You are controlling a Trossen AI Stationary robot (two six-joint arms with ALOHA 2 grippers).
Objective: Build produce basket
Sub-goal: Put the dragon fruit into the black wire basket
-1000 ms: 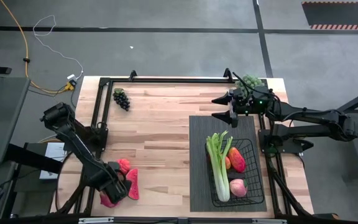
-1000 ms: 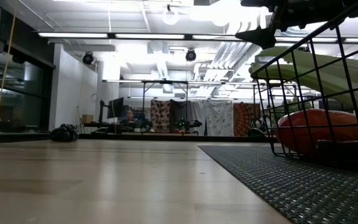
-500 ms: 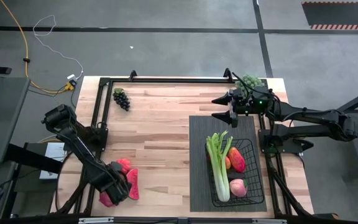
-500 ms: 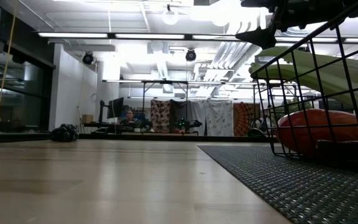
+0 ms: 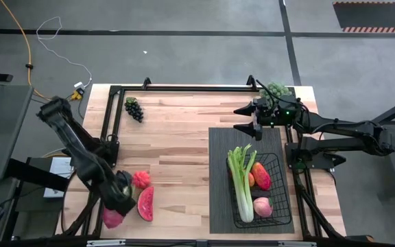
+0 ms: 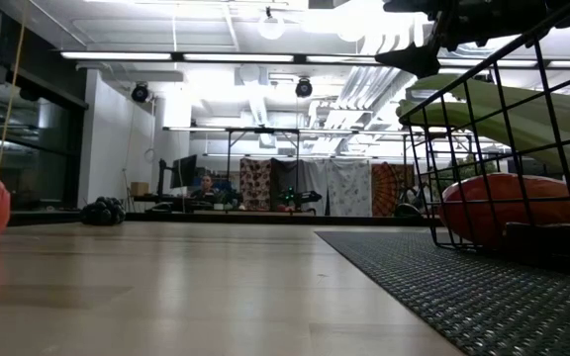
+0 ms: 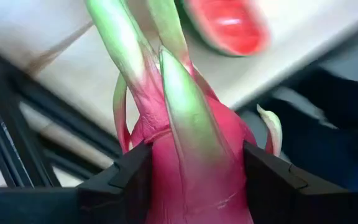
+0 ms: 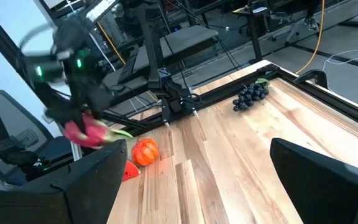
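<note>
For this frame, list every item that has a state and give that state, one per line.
Black wire-mesh basket: upright on the grey ribbed mat, holding green celery, red-orange mango, pink peach.
Pink dragon fruit: clamped in the left gripper, lifted.
Watermelon slice: on the table.
Dark grapes: on the table.
Right gripper: open, empty, above the mat.

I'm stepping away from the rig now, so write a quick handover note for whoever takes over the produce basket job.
Left hand: shut on the dragon fruit, lifted at the table's near-left corner.
Right hand: open, waiting at the far end of the mat.
Done: celery, mango and peach lie in the basket.
Left: dragon fruit into the basket, then the watermelon slice, the small orange-red fruit beside it, and the dark grapes at the far left.
</note>
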